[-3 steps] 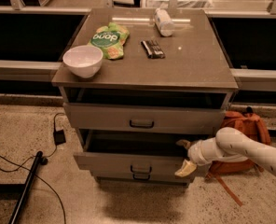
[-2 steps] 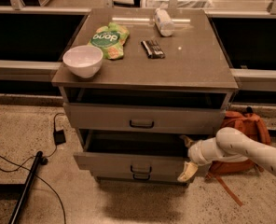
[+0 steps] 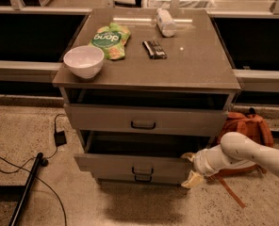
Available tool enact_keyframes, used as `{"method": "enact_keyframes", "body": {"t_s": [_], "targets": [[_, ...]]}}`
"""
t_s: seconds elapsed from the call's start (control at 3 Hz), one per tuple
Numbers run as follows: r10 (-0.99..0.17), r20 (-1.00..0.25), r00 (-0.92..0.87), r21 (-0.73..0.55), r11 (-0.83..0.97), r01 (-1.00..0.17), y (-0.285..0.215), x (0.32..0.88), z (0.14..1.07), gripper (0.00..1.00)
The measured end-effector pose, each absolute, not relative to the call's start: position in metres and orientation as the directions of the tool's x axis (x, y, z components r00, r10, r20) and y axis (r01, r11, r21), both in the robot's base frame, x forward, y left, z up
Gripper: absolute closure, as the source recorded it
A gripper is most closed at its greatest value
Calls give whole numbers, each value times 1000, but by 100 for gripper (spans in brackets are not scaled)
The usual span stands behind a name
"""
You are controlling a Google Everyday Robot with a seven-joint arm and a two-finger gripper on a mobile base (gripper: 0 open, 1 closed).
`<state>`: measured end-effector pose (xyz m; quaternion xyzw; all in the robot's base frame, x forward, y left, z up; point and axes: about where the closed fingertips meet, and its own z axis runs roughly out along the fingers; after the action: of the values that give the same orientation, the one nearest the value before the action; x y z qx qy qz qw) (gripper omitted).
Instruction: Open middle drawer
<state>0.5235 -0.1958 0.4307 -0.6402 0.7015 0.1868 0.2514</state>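
Note:
The middle drawer (image 3: 106, 164) is a wide grey drawer with a small dark bar handle (image 3: 140, 170). It stands pulled out a little further than the drawer above, and its dark interior shows behind the front. My gripper (image 3: 190, 168) is at the right end of the middle drawer's front panel, well to the right of the handle. Its two pale fingertips (image 3: 192, 179) stand apart, one above the other, and hold nothing. The white arm (image 3: 252, 154) reaches in from the right.
The top drawer (image 3: 102, 118) is also slightly out. The bottom drawer's handle (image 3: 140, 178) shows just below. On the cabinet top (image 3: 196, 65) are a white bowl (image 3: 84, 61), a green snack bag (image 3: 109, 39), a dark bar (image 3: 154, 49) and a lying bottle (image 3: 166, 22). An orange backpack (image 3: 245, 126) and floor cables (image 3: 17, 166) lie nearby.
My gripper has shifted very slightly right at the drawer's right end. The middle drawer stands pulled out about as far as before.

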Motion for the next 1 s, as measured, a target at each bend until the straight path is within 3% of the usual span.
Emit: {"method": "enact_keyframes", "body": {"t_s": [1.0], "targets": [[-808,-588,-35,12,35,-999,-191,456,458,45]]}}
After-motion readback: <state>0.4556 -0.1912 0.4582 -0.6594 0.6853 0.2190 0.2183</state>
